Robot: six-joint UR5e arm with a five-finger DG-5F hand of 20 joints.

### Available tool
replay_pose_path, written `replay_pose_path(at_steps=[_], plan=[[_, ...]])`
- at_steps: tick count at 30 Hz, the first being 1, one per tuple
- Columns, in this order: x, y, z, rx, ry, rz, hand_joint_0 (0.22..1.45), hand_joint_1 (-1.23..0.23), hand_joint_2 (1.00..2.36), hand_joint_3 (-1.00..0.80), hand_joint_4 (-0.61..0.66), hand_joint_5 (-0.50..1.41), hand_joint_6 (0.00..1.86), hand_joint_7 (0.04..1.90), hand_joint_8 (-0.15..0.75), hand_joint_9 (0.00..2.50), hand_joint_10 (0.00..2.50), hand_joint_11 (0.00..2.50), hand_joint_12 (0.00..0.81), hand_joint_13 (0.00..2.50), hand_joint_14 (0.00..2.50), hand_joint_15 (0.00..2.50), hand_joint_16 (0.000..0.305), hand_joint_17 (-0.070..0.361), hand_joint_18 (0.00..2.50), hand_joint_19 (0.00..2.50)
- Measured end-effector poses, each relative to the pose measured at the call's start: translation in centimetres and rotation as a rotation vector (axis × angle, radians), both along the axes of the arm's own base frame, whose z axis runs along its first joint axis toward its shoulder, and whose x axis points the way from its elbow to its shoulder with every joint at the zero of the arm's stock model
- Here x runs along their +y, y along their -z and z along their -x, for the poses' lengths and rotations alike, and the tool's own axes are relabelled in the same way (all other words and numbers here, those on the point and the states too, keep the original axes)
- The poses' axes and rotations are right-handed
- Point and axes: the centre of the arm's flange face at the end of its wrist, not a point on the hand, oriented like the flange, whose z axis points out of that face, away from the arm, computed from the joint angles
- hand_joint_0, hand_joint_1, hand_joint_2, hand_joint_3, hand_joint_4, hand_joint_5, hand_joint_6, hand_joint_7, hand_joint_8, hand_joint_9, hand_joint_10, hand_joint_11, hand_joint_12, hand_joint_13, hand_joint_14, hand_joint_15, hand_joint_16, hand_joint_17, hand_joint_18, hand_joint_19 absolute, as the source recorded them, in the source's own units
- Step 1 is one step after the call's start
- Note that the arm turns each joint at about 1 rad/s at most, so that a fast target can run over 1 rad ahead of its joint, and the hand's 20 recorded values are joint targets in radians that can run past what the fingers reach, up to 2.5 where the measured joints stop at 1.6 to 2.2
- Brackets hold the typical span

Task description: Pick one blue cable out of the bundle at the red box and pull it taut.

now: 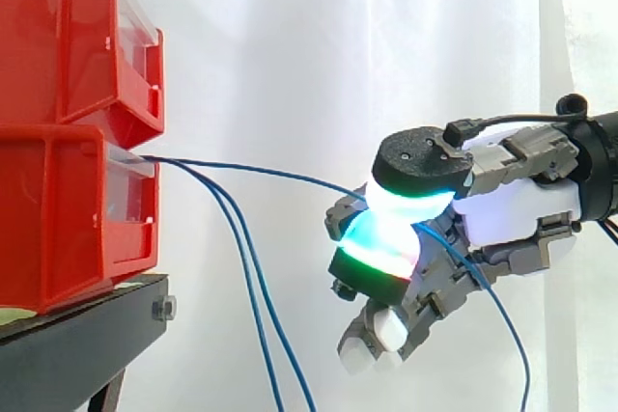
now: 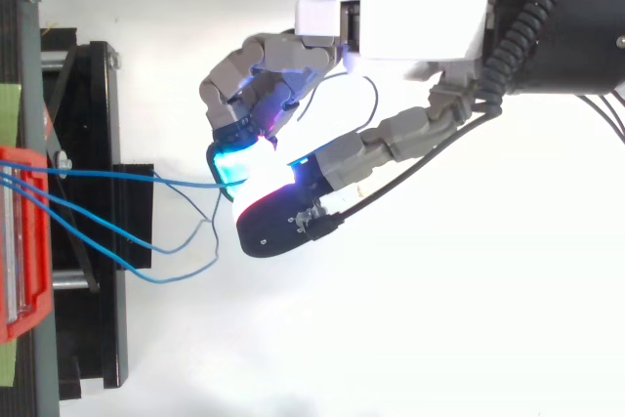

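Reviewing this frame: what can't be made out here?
Side view: the loose blue cables leave the bottom edge; their ends are cut off.
Side view: the wall of the lower red bin hides where the cables attach.
Top view: pad glow blurs where the robot hand pinches the blue cable.

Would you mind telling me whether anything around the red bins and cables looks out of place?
Nothing stands out. The hand pinches one blue cable, which runs almost straight from the lower red bin; the other blue cables hang slack beneath it, as expected. No damage shows.
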Motion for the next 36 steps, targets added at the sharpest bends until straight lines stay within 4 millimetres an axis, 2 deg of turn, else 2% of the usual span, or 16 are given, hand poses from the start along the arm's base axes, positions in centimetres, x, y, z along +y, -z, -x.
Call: replay_pose_path(at_steps=[6,17,28,36], plan=[[0.0,0.4,0.2,0.009,0.001,-0.006,0.64,-0.89,1.01,-0.11,0.13,-0.11,0.87,1.40,0.286,0.68,0.01,0.47,0.361,0.51,0.01,0.29,0.054,0.121,0.37,0.25],[0.3,3.3,0.7,-0.013,0.017,-0.112,0.64,-0.89,1.01,-0.11,0.14,-0.11,0.87,1.41,0.287,0.69,0.01,0.48,0.363,0.51,0.01,0.29,0.054,0.122,0.37,0.25],[0.6,3.4,0.2,-0.059,0.027,-0.191,0.63,-0.89,1.01,-0.08,0.13,-0.11,0.87,1.42,0.293,0.70,0.01,0.50,0.367,0.53,0.01,0.30,0.055,0.124,0.38,0.26],[0.7,3.3,0.2,-0.059,0.026,-0.195,0.67,-0.89,1.01,0.00,0.10,-0.12,0.87,1.60,0.305,0.72,0.01,0.53,0.366,0.58,0.01,0.33,0.055,0.125,0.43,0.25]])
